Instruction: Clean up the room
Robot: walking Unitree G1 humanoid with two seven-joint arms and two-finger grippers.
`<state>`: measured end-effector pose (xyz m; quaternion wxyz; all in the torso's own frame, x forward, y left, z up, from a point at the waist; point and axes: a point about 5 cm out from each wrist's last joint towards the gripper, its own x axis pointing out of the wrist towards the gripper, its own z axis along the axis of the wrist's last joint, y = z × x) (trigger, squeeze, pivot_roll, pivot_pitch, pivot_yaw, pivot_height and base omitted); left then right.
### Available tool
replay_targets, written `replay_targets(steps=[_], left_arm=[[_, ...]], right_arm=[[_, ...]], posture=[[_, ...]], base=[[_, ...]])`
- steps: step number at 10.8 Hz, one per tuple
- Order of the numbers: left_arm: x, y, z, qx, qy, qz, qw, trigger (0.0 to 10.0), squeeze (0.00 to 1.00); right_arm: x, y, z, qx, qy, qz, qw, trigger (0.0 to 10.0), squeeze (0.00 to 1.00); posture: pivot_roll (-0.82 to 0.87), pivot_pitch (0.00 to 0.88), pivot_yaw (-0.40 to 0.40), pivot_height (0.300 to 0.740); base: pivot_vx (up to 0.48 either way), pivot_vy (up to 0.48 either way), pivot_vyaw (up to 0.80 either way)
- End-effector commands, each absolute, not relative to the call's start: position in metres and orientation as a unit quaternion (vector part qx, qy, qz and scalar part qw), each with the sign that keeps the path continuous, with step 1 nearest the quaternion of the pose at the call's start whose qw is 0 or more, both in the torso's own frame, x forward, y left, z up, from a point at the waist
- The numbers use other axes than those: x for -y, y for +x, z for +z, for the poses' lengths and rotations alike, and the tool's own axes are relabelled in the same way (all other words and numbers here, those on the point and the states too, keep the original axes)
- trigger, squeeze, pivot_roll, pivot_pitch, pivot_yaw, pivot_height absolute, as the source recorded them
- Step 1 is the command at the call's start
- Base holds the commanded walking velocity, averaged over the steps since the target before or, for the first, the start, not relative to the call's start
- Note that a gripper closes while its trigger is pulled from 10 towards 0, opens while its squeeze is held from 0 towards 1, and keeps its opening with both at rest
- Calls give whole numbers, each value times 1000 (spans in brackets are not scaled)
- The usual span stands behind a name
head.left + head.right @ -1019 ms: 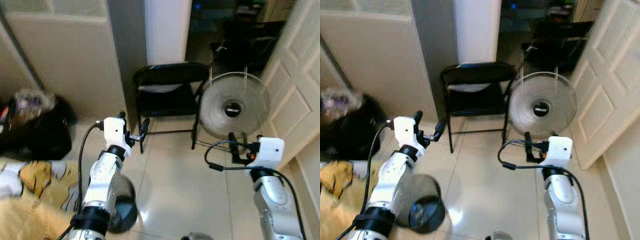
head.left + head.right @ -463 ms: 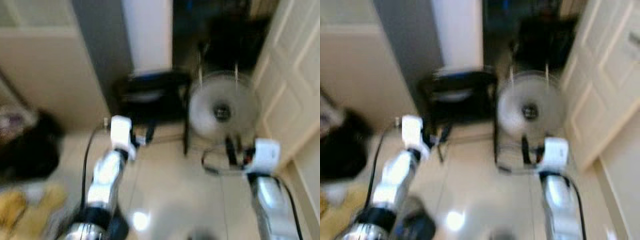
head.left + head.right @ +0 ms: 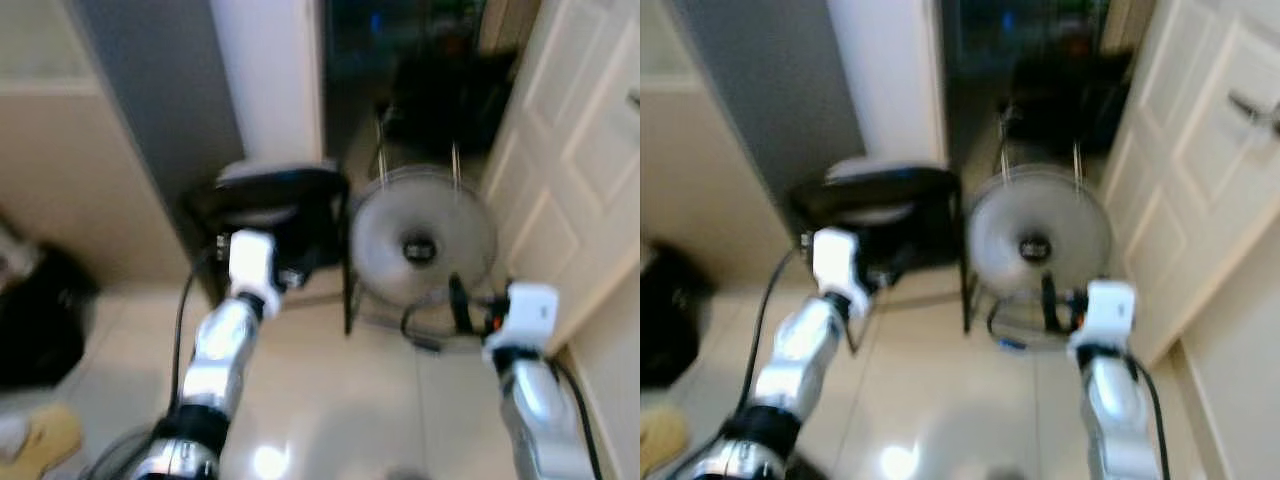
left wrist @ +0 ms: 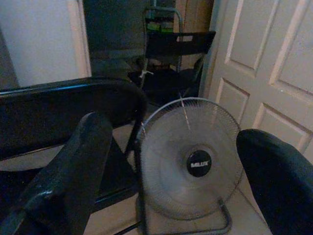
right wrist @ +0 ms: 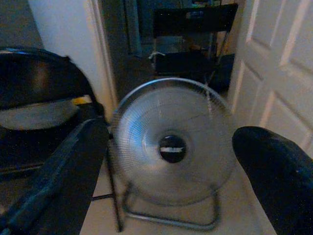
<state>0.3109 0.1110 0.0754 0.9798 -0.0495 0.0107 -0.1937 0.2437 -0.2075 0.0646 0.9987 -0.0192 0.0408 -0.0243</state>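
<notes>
A tiled floor (image 3: 330,400) is being viewed from above in slightly blurred head views, with both arms being held forward over it. The left end effector (image 3: 290,275) is being held in front of a black folding chair (image 3: 270,205), which is standing against a grey wall beside a white door frame (image 3: 270,80). In the left wrist view its two black fingers (image 4: 63,176) are being kept wide apart, with nothing held between them; the chair back (image 4: 63,115) and a round floor fan (image 4: 193,159) are being framed in the gap.

The right end effector (image 3: 458,300) is being held just in front of the fan (image 3: 420,240), low against its lower right rim, apart from it. In the right wrist view its fingers (image 5: 63,171) are likewise being kept spread wide and empty, with the fan's grille (image 5: 171,139) centred between them.

The fan is being seen upright on its wire stand in a doorway, beside a white panelled door (image 3: 580,150) at the robot's right. A dark bag (image 3: 35,320) is being seen on the floor at the far left, well apart from both end effectors, with a yellow item (image 3: 45,435) below it.
</notes>
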Motion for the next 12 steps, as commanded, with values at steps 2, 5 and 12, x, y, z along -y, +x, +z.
replay_targets(steps=[2, 5, 12], left_arm=[[-115, 318, 60, -91, -33, -177, 979, 10000, 0], [-125, 298, 42, -116, -37, -143, 982, 10000, 0], [-143, 340, 65, -192, -14, -109, 975, 10000, 0]], right_arm=[[215, 254, 67, -54, -40, -11, 998, 10000, 67], [220, 276, 73, -56, -39, 7, 998, 10000, 43], [193, 281, 22, -159, 61, 3, 985, 10000, 39]], posture=[[-229, 0, 31, 723], [-126, 0, -59, 723], [-13, 0, -72, 723]], base=[[0, 0, 544], [0, 0, 0], [0, 0, 0]])
